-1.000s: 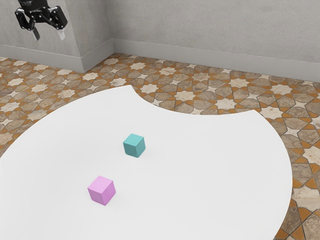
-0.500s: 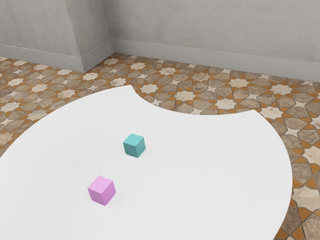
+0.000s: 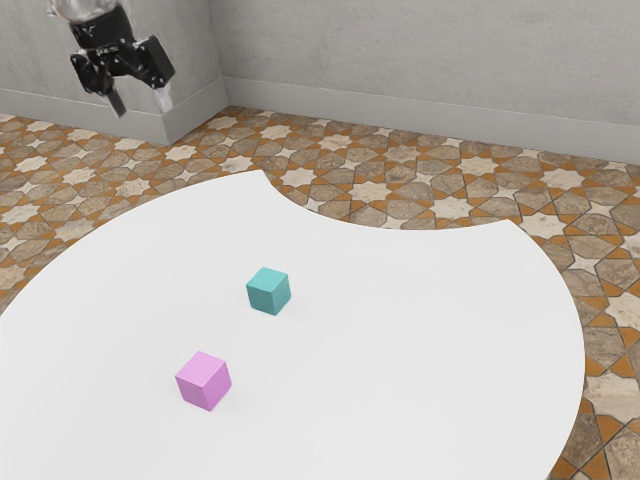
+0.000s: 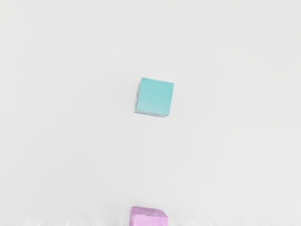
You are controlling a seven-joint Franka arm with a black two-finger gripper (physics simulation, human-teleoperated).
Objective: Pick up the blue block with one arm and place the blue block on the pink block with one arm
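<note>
The blue block (image 3: 268, 291) is seen resting flat on the white table (image 3: 420, 340), near the middle of the tabletop, with nothing touching it. The pink block (image 3: 203, 380) is set on the same surface, nearer the camera and a little toward the exterior view's left, apart from the blue block. In the wrist view the blue block (image 4: 154, 97) is seen from above, with the pink block (image 4: 148, 216) apart from it. The gripper (image 3: 140, 100) is held high at the exterior view's upper left, before the grey wall (image 3: 420, 50), well apart from both blocks. Its two fingers are spread wide and nothing is gripped between them. A patterned tile floor (image 3: 420, 180) is laid around the table.
</note>
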